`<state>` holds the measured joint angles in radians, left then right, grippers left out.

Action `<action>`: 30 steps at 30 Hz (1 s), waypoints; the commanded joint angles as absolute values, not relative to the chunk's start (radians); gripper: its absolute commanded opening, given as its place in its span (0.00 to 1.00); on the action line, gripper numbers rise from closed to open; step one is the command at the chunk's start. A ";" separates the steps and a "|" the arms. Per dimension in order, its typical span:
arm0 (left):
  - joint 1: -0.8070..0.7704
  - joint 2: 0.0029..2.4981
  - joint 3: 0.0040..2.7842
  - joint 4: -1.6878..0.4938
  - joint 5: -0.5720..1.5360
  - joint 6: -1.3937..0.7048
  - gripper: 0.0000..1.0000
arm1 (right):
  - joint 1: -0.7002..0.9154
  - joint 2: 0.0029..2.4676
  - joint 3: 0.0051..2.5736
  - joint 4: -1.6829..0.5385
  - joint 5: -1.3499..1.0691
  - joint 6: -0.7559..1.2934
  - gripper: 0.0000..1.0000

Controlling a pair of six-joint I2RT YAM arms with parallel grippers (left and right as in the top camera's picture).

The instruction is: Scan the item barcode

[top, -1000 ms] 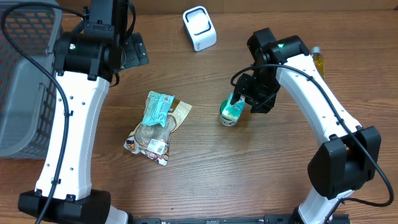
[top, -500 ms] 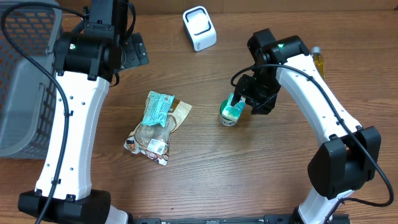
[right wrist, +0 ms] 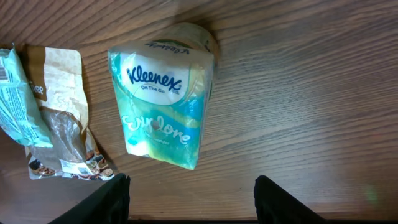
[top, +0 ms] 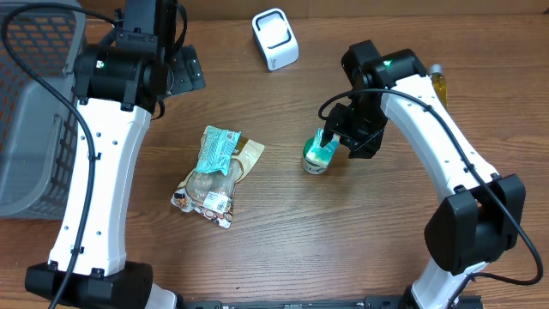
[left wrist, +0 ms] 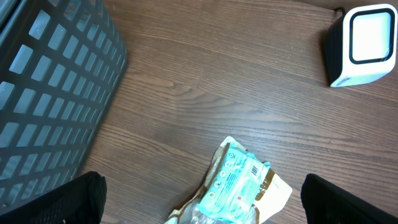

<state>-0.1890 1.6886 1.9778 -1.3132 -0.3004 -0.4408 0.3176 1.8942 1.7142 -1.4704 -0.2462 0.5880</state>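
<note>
Right arm, nearest work. The right gripper (right wrist: 193, 194) hangs directly above the tissue pack (right wrist: 163, 109), jaws parted and clamped on nothing.

Risks, as judged:
- The pack is soft film. A hard close could crumple it and crease whichever panel carries the barcode.
- It leans on a round pale object (right wrist: 200, 36), touching it; what that object is cannot be told. A descent that clips either one could tip the pack or push it aside.
- Only the branded face shows and no barcode is visible on it. If the code is underneath, the pack must be turned before it is presented, and a loose hold may slip during that turn.

Position relative to jaws: in the right wrist view the pack sits just beyond the fingertips, not between them, and off-centre toward the finger on the picture's left. That finger would probably meet it first.

Mid-table: a snack bag (top: 214, 176) lies flat, well apart from the pack.

Left arm: the left gripper (left wrist: 202, 193) hovers high above bare table near the basket, jaws spread wide and empty.

Far side: the scanner (top: 274, 39) stands at the far table (top: 283, 249) edge, well apart from the pack. A basket (top: 30, 103) occupies the left, and a bottle (top: 438, 86) shows behind the right arm.
</note>
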 commanded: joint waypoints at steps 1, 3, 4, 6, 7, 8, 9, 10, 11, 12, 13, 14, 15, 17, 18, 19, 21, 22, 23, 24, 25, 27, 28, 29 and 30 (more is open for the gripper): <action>-0.190 1.667 1.998 -1.312 -0.315 -0.426 1.00 | 0.320 1.875 1.712 -1.464 -0.225 0.604 0.60; -0.190 1.667 1.998 -1.312 -0.315 -0.426 1.00 | 0.320 1.875 1.703 -1.461 -0.225 0.614 0.59; -0.190 1.667 1.998 -1.312 -0.315 -0.426 0.99 | 0.320 1.875 1.696 -1.458 -0.225 0.616 0.59; -0.190 1.667 1.998 -1.312 -0.315 -0.426 1.00 | 0.321 1.875 1.677 -1.442 -0.225 0.626 0.56; -0.190 1.667 1.998 -1.312 -0.315 -0.426 1.00 | 0.321 1.875 1.665 -1.428 -0.225 0.629 0.55; -0.190 1.667 1.998 -1.312 -0.315 -0.426 0.99 | 0.321 1.875 1.650 -1.410 -0.225 0.629 0.54; -0.190 1.667 1.998 -1.312 -0.315 -0.426 1.00 | 0.321 1.875 1.639 -1.394 -0.226 0.629 0.52; -0.190 1.667 1.998 -1.312 -0.315 -0.426 1.00 | 0.321 1.875 1.629 -1.380 -0.230 0.629 0.50; -0.190 1.667 1.998 -1.312 -0.315 -0.426 1.00 | 0.321 1.875 1.621 -1.368 -0.239 0.629 0.49; -0.190 1.667 1.998 -1.312 -0.315 -0.426 1.00 | 0.321 1.875 1.615 -1.357 -0.245 0.629 0.48; -0.190 1.667 1.998 -1.312 -0.315 -0.426 1.00 | 0.321 1.875 1.612 -1.350 -0.248 0.629 0.48; -0.190 1.667 1.998 -1.312 -0.315 -0.426 1.00 | 0.321 1.875 1.608 -1.341 -0.248 0.630 0.48; -0.190 1.667 1.998 -1.312 -0.315 -0.426 1.00 | 0.321 1.875 1.604 -1.334 -0.248 0.633 0.48; -0.190 1.667 1.998 -1.312 -0.315 -0.426 1.00 | 0.321 1.875 1.598 -1.328 -0.247 0.657 0.48; -0.190 1.667 1.998 -1.312 -0.315 -0.426 1.00 | 0.321 1.875 1.593 -1.322 -0.247 0.667 0.48; -0.190 1.667 1.998 -1.312 -0.315 -0.426 1.00 | 0.321 1.875 1.588 -1.314 -0.247 0.667 0.48; -0.190 1.667 1.998 -1.312 -0.315 -0.426 0.99 | 0.321 1.875 1.570 -1.289 -0.247 0.672 0.48; -0.190 1.667 1.998 -1.312 -0.315 -0.426 1.00 | 0.321 1.875 1.566 -1.286 -0.247 0.678 0.48; -0.190 1.667 1.998 -1.312 -0.315 -0.426 1.00 | 0.321 1.875 1.558 -1.277 -0.248 0.684 0.48; -0.190 1.667 1.998 -1.312 -0.315 -0.426 1.00 | 0.321 1.875 1.551 -1.269 -0.248 0.685 0.47; -0.190 1.667 1.998 -1.312 -0.315 -0.426 0.99 | 0.321 1.875 1.544 -1.258 -0.248 0.685 0.47; -0.190 1.667 1.998 -1.312 -0.315 -0.426 1.00 | 0.322 1.875 1.535 -1.240 -0.248 0.685 0.43; -0.190 1.667 1.998 -1.312 -0.315 -0.426 1.00 | 0.322 1.875 1.526 -1.224 -0.247 0.685 0.38; -0.190 1.667 1.998 -1.312 -0.315 -0.426 0.99 | 0.322 1.875 1.524 -1.221 -0.247 0.685 0.35; -0.190 1.667 1.998 -1.312 -0.315 -0.426 1.00 | 0.322 1.875 1.522 -1.219 -0.247 0.685 0.32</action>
